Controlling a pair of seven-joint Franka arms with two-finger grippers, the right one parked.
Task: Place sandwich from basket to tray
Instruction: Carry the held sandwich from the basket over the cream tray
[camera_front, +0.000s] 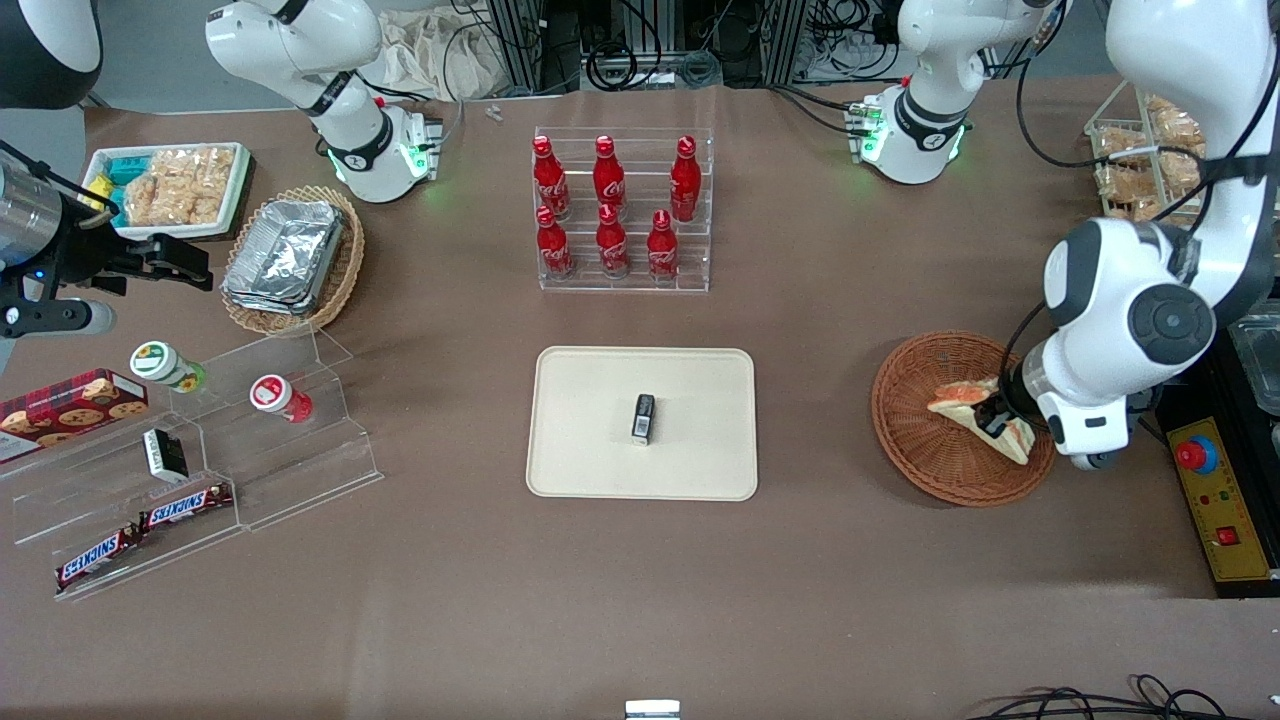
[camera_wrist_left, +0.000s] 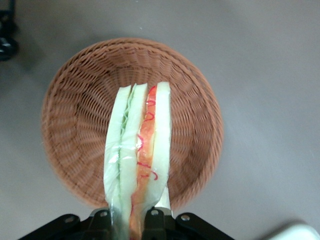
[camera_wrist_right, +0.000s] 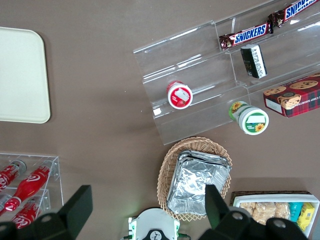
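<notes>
I have the gripper (camera_front: 995, 420) positioned over the basket (camera_front: 915, 440), which stands toward the working arm's end of the table, level with the tray (camera_front: 575, 470). The jaws are pinching the sandwich (camera_front: 965, 398) across its thickness, one finger on each bread face, as the left wrist view confirms: the sandwich (camera_wrist_left: 137, 155) extends out from between the fingers with its filled edge facing the camera, green layer on one side, red-orange on the other.

This hold is the sensible one. Gripping across the flat bread faces compresses the layers together, so the filling should stay in place during transport.

From the wrist view the basket (camera_wrist_left: 70, 115) sits directly below the wedge. I judge the sandwich to be lifted or about to lift, though I cannot confirm whether its tip is clear of the weave.

The tray lies at the table's centre, well apart from the basket. A small dark box (camera_front: 643, 418) rests near the tray's middle, so I would plan the drop for the bare area between that box and the tray edge nearest the basket, to avoid contact.

Risk: soft bread may deform or slip under a firm pinch.
</notes>
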